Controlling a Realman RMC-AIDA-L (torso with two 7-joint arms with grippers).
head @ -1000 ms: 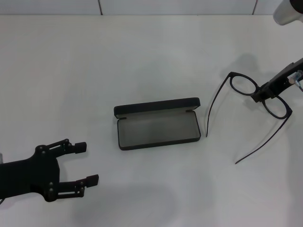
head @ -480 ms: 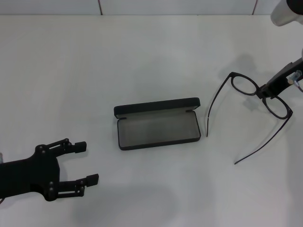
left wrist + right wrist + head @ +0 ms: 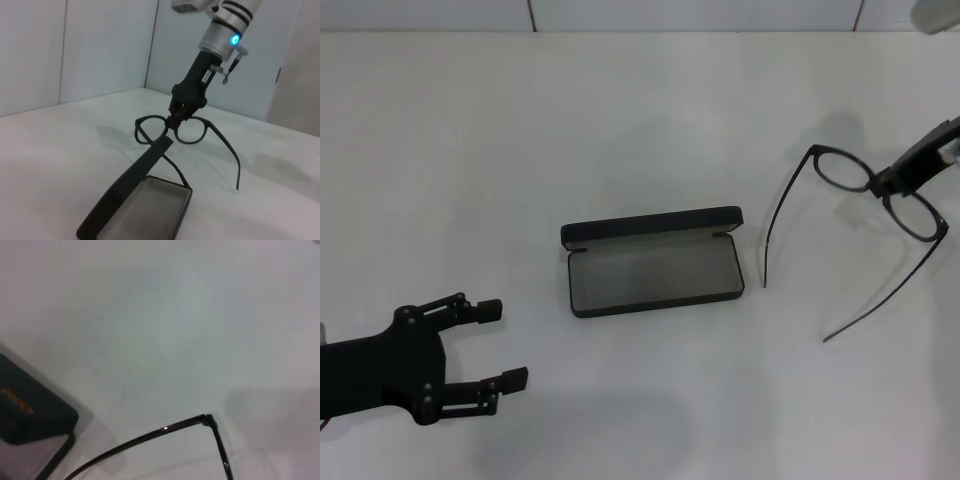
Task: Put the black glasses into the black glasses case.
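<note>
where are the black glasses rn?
Head view, far right: black glasses pinched at the bridge by the right gripper, right of the open black glasses case.

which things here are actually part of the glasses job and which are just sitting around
Part of the job:
black glasses, held at the bridge by the right gripper
black glasses case, lid open, mid-table

Just there:
left gripper, open, idle near the front left
white table

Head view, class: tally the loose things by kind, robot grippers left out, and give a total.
Glasses: 1
Case: 1
Total: 2
</note>
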